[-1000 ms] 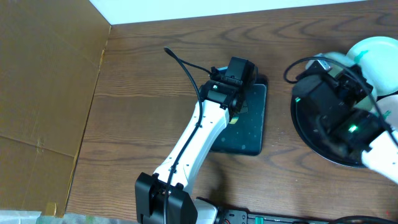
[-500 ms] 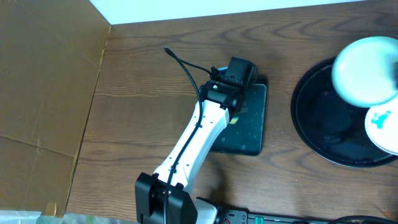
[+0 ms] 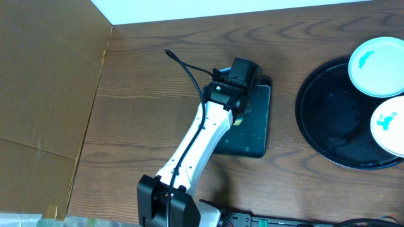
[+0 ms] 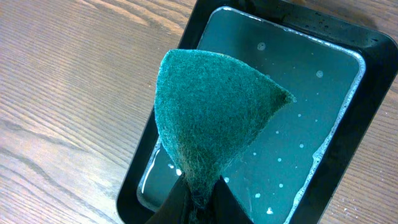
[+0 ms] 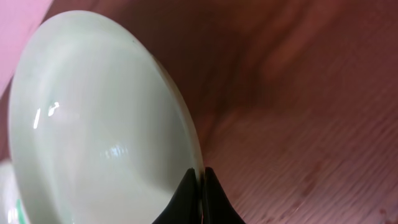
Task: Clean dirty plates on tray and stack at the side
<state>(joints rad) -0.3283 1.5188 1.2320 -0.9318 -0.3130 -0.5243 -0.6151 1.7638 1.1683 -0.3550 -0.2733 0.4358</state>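
Wooden table (image 3: 158, 50); over the small tray (image 4: 323, 28), left gripper (image 4: 198, 190) pinches the sponge (image 4: 211, 118); right gripper (image 5: 200, 185) clamps a plate (image 5: 99, 124) by its rim only, so it may slip.

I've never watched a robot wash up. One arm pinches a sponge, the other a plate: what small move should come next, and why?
Probably the left gripper should carry its green sponge from over the water tray toward the plate that the right gripper pinches by the rim: both are gripped, but sponge and plate are apart.

2 plates (image 3: 377, 58) on tray (image 3: 328, 120), right of sponge tray (image 3: 252, 135)
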